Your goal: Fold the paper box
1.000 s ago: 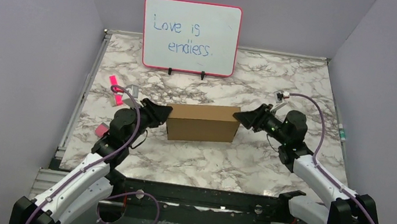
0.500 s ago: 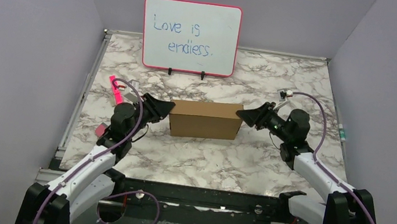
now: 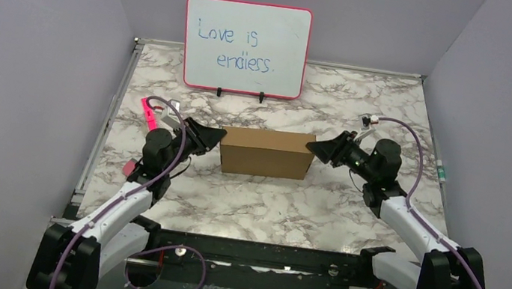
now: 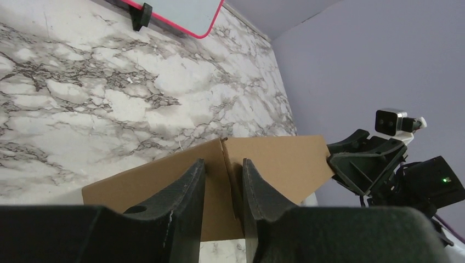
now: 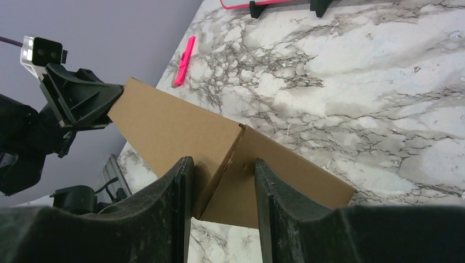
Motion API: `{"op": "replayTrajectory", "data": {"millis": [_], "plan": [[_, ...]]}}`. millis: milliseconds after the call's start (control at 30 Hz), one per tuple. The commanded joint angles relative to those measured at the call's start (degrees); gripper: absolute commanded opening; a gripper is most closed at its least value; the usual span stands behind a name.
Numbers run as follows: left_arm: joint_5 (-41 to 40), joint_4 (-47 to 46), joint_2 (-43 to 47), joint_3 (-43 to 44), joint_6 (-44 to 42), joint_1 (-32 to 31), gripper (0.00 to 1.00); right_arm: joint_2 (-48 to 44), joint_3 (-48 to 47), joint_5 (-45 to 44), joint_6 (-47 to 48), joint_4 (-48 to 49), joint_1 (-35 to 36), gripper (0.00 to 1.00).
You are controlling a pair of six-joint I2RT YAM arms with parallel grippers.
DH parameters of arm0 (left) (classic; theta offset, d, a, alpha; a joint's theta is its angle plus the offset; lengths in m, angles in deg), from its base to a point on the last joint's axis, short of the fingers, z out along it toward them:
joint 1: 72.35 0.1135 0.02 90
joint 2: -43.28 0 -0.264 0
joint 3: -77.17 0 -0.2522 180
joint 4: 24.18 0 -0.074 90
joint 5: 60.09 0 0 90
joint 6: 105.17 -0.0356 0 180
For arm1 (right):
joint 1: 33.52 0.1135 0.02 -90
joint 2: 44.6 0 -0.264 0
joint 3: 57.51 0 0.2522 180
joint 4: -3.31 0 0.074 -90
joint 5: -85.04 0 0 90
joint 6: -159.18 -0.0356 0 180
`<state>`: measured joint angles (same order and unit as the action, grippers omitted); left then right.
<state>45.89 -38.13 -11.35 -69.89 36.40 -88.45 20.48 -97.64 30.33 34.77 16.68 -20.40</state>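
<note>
Paper box [image 3: 267, 154] mid-frame is looking folded; your left gripper [image 3: 218, 136], right gripper [image 3: 311, 148] are straddling its ends; can't tell if clamped.

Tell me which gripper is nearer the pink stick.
Left. The left gripper is just right of the pink stick; the right gripper is beyond the paper box.
</note>
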Motion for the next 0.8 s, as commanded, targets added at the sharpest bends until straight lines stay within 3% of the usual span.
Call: {"op": "replayTrajectory", "data": {"millis": [0, 67, 167, 400, 533, 767], "plan": [[5.3, 13.1, 2.5, -8.9, 1.5, -1.5, 0.03, 2.5, 3.3, 6.9, 4.4, -18.3, 1.7, 0.06], [6.4, 11.8, 3.2, -8.6, 3.5, -1.4, 0.07, 2.7, 2.5, 7.0, 4.2, -18.5, 1.7, 0.06], [6.9, 17.8, 3.5, -3.3, -0.7, -1.5, 0.12, 2.5, 1.0, 7.5, 4.1, -19.4, 1.8, 0.08], [3.4, 28.3, 7.2, 7.6, -7.7, -1.4, 0.33, -0.8, -5.7, 5.4, 4.4, -25.1, 1.7, 0.33], [0.4, 34.2, 7.9, 13.2, -13.6, -1.3, 0.41, -1.6, -11.1, 2.9, 7.4, -30.9, 1.6, 0.40], [-0.3, 37.6, 9.2, 15.2, -17.4, -1.3, 0.50, -2.0, -11.5, 2.9, 7.5, -31.2, 1.0, 0.44]]}}
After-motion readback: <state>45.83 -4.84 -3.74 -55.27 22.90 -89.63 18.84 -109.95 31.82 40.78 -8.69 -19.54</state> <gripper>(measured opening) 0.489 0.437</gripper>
